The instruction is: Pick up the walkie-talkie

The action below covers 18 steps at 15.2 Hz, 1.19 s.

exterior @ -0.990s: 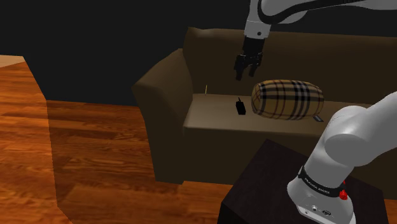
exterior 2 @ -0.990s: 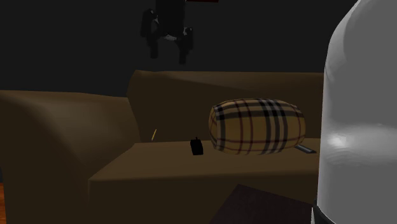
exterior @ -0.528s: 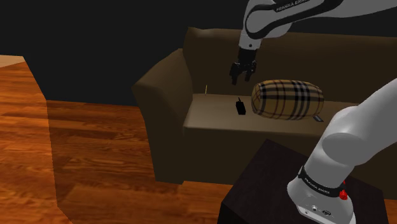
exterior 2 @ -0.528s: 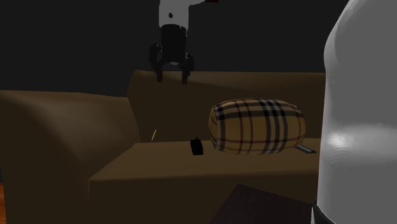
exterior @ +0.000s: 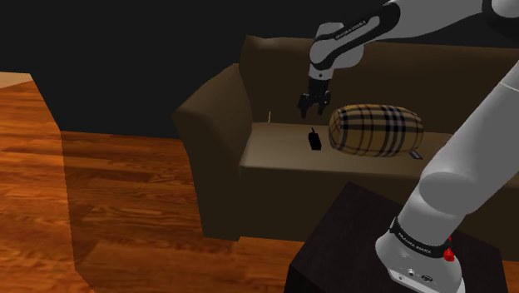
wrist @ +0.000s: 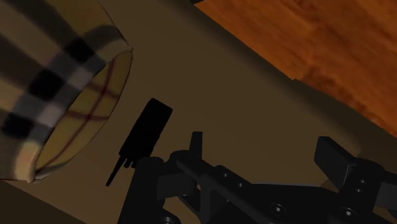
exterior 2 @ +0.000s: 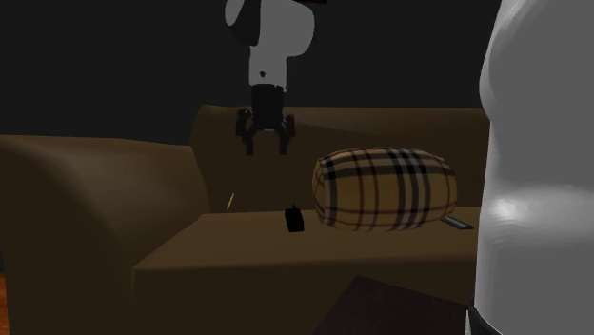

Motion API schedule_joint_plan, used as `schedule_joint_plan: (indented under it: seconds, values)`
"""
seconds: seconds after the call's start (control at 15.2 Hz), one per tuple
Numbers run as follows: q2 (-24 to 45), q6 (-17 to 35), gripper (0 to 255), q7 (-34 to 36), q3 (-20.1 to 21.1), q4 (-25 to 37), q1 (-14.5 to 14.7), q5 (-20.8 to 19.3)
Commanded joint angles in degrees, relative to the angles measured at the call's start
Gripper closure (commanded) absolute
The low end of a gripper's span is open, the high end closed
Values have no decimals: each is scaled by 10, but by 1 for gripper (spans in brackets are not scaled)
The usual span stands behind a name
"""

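Nearest is my dark stand [exterior: 349, 241], set on the wood floor [exterior: 125, 200] in front of a brown sofa [exterior: 218, 125]. On the sofa's seat, toward the back, the black walkie-talkie [exterior: 313, 139] lies flat. It is just beside the end of a plaid bolster pillow [exterior: 376, 129], though I cannot tell whether they touch. My pincer [exterior: 311, 106] hangs above the seat, a little behind the walkie-talkie, fingers spread and holding nothing. Past it are the backrest and a black area. In the wrist view the walkie-talkie sits off to one side of the nearer finger [wrist: 196, 139], not between the two. I judge that a straight descent would land that finger on its body or shove it against the pillow. The pillow also leaves little room for a finger on that side. A body lying this low could slip out if I close too high.
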Motion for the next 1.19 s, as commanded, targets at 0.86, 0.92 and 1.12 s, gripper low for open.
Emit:
schedule_joint_plan:
  seconds: [0.86,0.92,1.12]
  values:
    - [294,81,0,-72,-46,185,-78,101]
    - [314,82,0,-76,-46,202,-85,108]
    - [374,82,0,-84,-45,255,-110,128]
